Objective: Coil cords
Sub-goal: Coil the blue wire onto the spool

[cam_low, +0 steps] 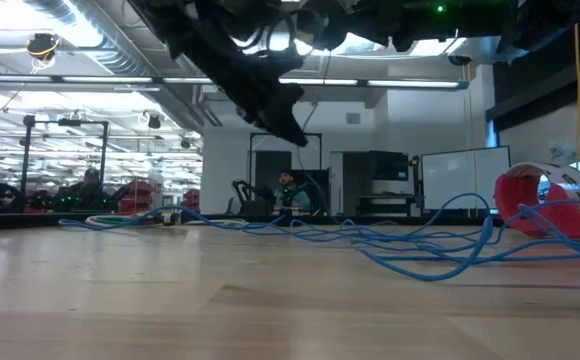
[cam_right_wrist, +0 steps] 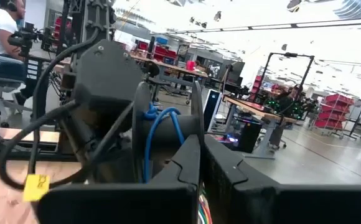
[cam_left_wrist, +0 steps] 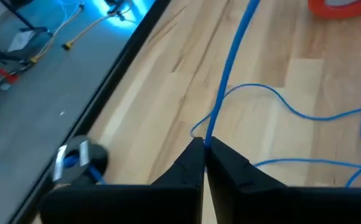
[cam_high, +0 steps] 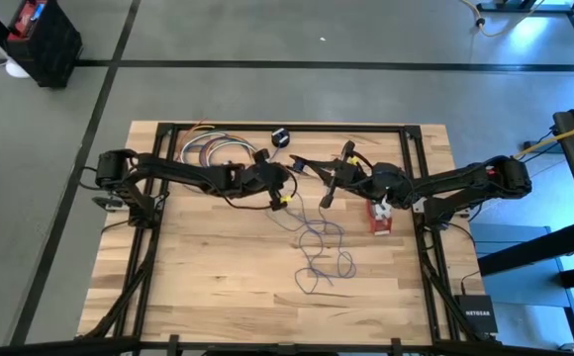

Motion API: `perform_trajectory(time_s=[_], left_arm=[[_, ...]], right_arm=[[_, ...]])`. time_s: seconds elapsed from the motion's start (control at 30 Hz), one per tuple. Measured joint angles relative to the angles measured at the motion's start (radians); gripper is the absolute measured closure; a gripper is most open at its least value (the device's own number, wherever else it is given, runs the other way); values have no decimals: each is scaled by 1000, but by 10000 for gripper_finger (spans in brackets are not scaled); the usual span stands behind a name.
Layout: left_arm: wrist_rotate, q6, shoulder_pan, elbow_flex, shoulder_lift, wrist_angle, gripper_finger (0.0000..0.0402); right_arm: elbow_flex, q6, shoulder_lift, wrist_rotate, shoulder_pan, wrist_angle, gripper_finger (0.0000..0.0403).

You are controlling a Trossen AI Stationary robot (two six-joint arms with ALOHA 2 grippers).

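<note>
Pinching the thin cord (cam_left_wrist: 230, 68), the left gripper (cam_left_wrist: 203, 149) is clenched; right gripper (cam_right_wrist: 200, 149) clenched too.

red-and-white tape dispenser (cam_left_wrist: 345, 6) — cut off by edge

A bundle of coloured wire loops (cam_high: 213, 150) lies at the wooden desk's (cam_high: 208, 267) eleven o'clock; a black box (cam_high: 475, 312) sits on the desk at four o'clock.
</note>
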Motion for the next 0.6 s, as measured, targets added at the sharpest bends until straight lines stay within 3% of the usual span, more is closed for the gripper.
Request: perform_trajectory(time_s=[0.6], left_arm=[[-40, 0, -3, 1, -284, -141, 400]], right_arm=[[0, -56, 0, -8, -1, -65, 391]])
